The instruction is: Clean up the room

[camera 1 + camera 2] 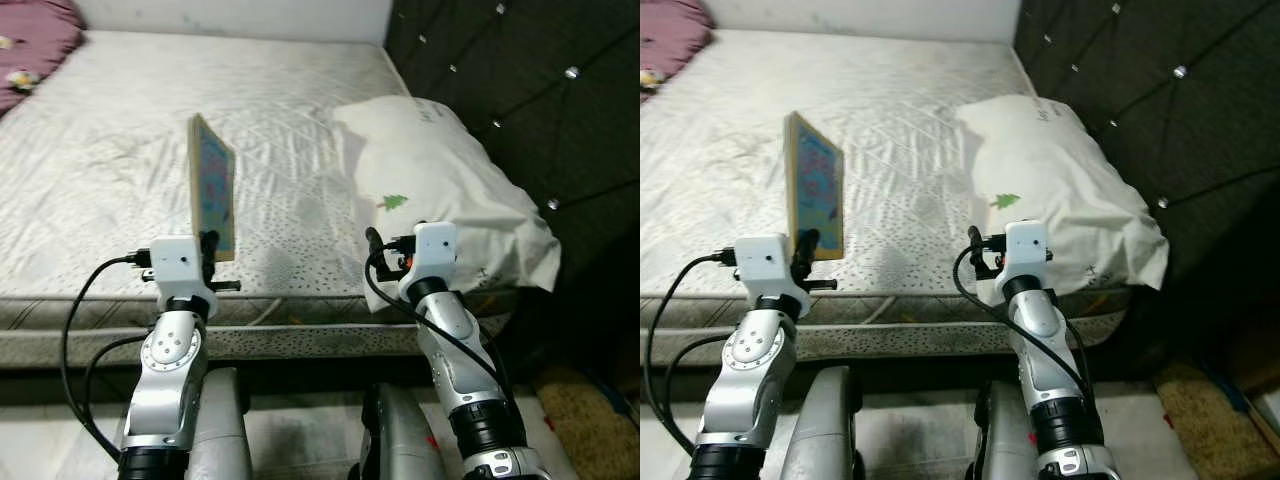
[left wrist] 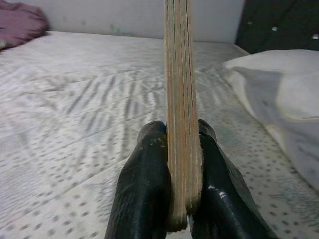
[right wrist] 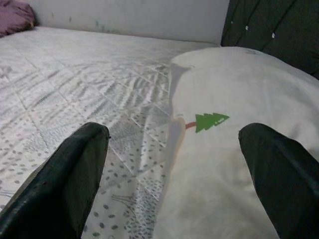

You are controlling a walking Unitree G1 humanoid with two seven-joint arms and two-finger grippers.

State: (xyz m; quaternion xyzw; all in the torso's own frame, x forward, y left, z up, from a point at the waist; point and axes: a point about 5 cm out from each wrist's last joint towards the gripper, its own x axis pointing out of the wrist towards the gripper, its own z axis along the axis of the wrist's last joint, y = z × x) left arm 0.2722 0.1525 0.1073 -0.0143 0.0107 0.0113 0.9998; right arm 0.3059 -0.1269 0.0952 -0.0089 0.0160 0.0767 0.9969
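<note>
Left wrist view showed the left hand (image 2: 183,186) with both black fingers (image 2: 144,189) pinching the lower edge of a thin picture book (image 2: 182,99), held upright and edge-on above the mattress (image 1: 110,150). In the head views the book stood at about 11 o'clock from the robot, over the near edge of the bed. The right hand (image 3: 174,164) was spread and held nothing, aimed at the white pillow (image 3: 239,149) with its green tree print (image 3: 212,120), at about 1 o'clock. To carry the book well, the pinch likely needed to stay firm and the book vertical, since so low a grip could let it tip. No containers were visible.
</note>
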